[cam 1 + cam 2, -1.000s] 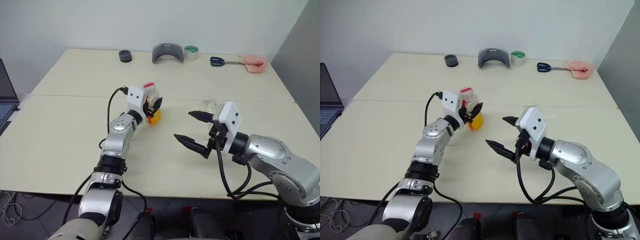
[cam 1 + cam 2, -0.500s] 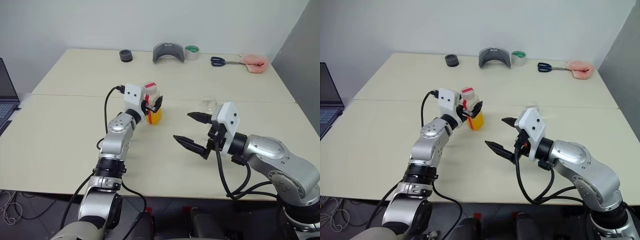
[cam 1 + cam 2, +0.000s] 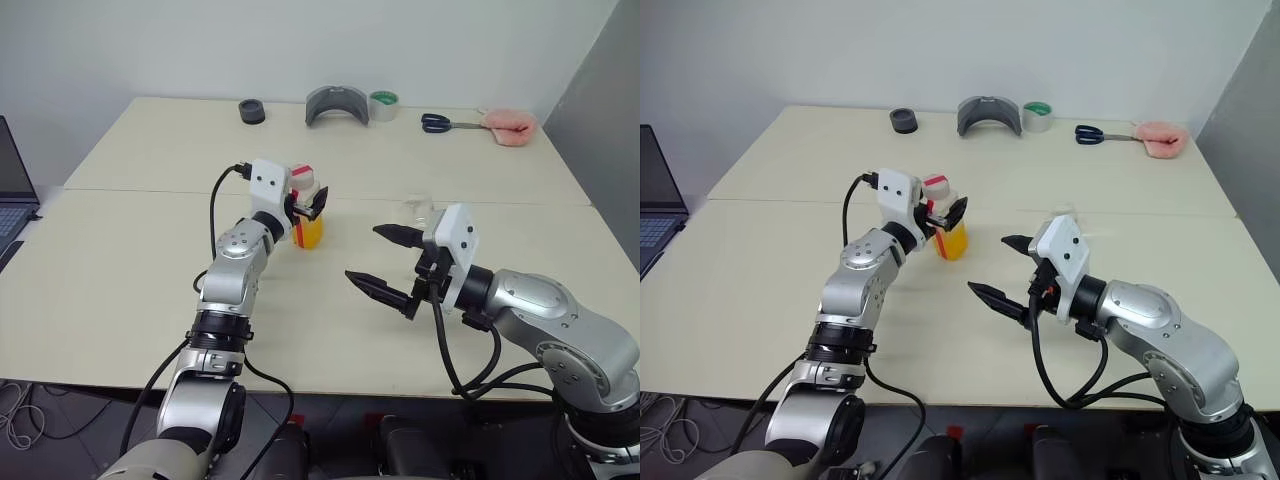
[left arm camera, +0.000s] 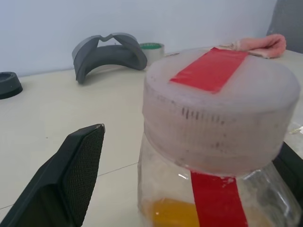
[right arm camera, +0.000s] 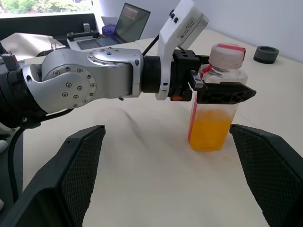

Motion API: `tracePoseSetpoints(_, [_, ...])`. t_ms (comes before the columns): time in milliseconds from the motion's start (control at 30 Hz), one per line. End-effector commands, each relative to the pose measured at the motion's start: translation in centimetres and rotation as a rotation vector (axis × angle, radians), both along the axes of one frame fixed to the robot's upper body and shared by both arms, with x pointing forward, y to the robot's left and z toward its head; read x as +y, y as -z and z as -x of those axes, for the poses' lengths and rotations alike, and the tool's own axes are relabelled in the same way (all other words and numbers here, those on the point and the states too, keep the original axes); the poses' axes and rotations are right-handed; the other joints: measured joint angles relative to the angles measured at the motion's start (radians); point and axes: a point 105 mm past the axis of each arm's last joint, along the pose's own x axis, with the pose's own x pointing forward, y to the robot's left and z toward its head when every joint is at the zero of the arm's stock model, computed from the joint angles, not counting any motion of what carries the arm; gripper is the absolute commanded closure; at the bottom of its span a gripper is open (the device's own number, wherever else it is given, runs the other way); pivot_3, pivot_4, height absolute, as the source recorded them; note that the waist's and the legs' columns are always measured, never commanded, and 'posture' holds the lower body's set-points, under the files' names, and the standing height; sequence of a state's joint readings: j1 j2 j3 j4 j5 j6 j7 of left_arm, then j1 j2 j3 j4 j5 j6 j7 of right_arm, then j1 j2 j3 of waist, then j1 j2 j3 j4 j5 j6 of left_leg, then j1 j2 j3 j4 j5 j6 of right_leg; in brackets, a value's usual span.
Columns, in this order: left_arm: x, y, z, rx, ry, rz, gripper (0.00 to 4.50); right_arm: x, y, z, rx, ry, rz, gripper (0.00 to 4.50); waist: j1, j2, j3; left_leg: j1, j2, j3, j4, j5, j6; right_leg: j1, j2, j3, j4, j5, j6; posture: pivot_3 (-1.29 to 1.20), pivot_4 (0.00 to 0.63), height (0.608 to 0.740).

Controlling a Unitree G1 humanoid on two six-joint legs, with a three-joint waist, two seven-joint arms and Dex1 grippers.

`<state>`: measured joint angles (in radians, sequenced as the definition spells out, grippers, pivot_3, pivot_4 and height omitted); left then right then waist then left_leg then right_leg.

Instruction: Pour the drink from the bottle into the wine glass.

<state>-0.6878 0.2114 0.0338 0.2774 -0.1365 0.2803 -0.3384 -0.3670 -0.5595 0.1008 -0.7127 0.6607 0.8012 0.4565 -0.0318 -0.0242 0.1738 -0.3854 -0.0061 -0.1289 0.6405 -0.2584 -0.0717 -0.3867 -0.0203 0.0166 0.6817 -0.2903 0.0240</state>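
Left eye view: the bottle [image 3: 306, 206] stands upright on the table [image 3: 130, 250], near the middle of its width and closer to the front edge than to the back edge. The left gripper [image 3: 306, 206] sits level at the bottle's neck with its fingers spread wide, one on each side, and holds nothing. The right gripper [image 3: 390, 262] waits near the front edge, fingers fully apart and empty. The wine glass [image 3: 418, 211] stands just behind the right gripper, toward the table's right edge, well apart from the bottle.

Procedure, as judged here: lower the left fingers onto the squarish body, below the cap, before closing. Close firmly and centred so the bottle cannot twist. The cap is still on and must come off before pouring.

Right eye view: the drink [image 3: 953, 243] fills only the lower part of the bottle. It is a translucent orange-yellow.

Left wrist view: the cap [image 4: 220, 109] is pale and ribbed, with a red strip running across its top and down the clear body. One black finger [image 4: 71, 177] stands clear of the bottle, not touching.

Right wrist view: the bottle has a squarish clear body and a narrower neck. The left gripper's fingers bracket that neck.
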Motion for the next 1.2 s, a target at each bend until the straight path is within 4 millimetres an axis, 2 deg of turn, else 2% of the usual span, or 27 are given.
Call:
tracePoseSetpoints(33, [-0.5, -2.3, 0.3, -0.072, 0.016, 0.007, 0.64, 0.1, -1.0, 0.4, -0.037, -0.017, -0.015, 0.0, 0.0, 0.0, 0.0, 0.0, 0.0, 0.0, 0.0, 0.0, 0.0, 0.0, 0.0, 0.0, 0.0, 0.0, 0.0, 0.0, 0.15, 0.74])
tracePoseSetpoints(200, [-0.4, -2.1, 0.2, -0.065, 0.014, -0.003, 2.16, 0.0, -0.9, 0.4, -0.035, -0.018, -0.014, 0.0, 0.0, 0.0, 0.0, 0.0, 0.0, 0.0, 0.0, 0.0, 0.0, 0.0, 0.0, 0.0, 0.0, 0.0, 0.0, 0.0, 0.15, 0.74])
tracePoseSetpoints(267, [-0.4, -2.0, 0.2, -0.064, 0.012, -0.009, 2.45, 0.0, -0.9, 0.4, -0.035, -0.019, -0.014, 0.0, 0.0, 0.0, 0.0, 0.0, 0.0, 0.0, 0.0, 0.0, 0.0, 0.0, 0.0, 0.0, 0.0, 0.0, 0.0, 0.0, 0.15, 0.74])
tracePoseSetpoints(500, [-0.4, -1.7, 0.5, -0.057, 0.017, -0.007, 2.54, 0.1, -0.9, 0.3, -0.037, -0.019, -0.017, 0.0, 0.0, 0.0, 0.0, 0.0, 0.0, 0.0, 0.0, 0.0, 0.0, 0.0, 0.0, 0.0, 0.0, 0.0, 0.0, 0.0, 0.15, 0.74])
tracePoseSetpoints(633, [-1.2, -2.0, 1.1, -0.072, 0.09, 0.018, 2.54, -0.1, -1.2, 0.3, -0.047, -0.012, -0.021, 0.0, 0.0, 0.0, 0.0, 0.0, 0.0, 0.0, 0.0, 0.0, 0.0, 0.0, 0.0, 0.0, 0.0, 0.0, 0.0, 0.0, 0.15, 0.74])
tracePoseSetpoints(733, [-2.6, -3.2, 2.0, -0.099, 0.236, 0.053, 2.56, -0.8, -2.2, 0.4, -0.077, -0.002, -0.031, 0.0, 0.001, 0.0, 0.0, 0.0, 0.0, 0.0, 0.0, 0.0, 0.0, 0.0, 0.0, 0.0, 0.0, 0.0, 0.0, 0.0, 0.15, 0.74])
tracePoseSetpoints(867, [-5.2, -4.5, 4.3, -0.112, 0.539, 0.05, 2.56, -1.9, -4.2, 0.4, -0.134, 0.018, -0.06, 0.0, 0.001, 0.0, 0.0, -0.001, 0.0, 0.0, 0.0, 0.0, 0.0, 0.0, 0.0, 0.0, 0.0, 0.0, 0.0, 0.0, 0.15, 0.74])
tracePoseSetpoints(1033, [-7.6, -4.0, 7.9, -0.049, 0.909, -0.001, 2.58, -1.9, -6.0, 0.3, -0.165, 0.036, -0.103, 0.0, -0.003, 0.0, 0.0, 0.0, 0.0, 0.001, 0.0, 0.0, 0.0, 0.0, 0.0, 0.0, 0.0, 0.0, 0.0, 0.0, 0.15, 0.74])
tracePoseSetpoints(1200, [-9.1, -3.7, 9.3, -0.05, 1.079, -0.067, 2.58, -1.4, -6.1, -0.2, -0.127, 0.071, -0.114, 0.0, -0.002, 0.0, 0.0, 0.0, 0.0, 0.0, 0.0, 0.0, 0.0, 0.0, 0.0, 0.0, 0.0, 0.0, 0.0, 0.0, 0.15, 0.74])
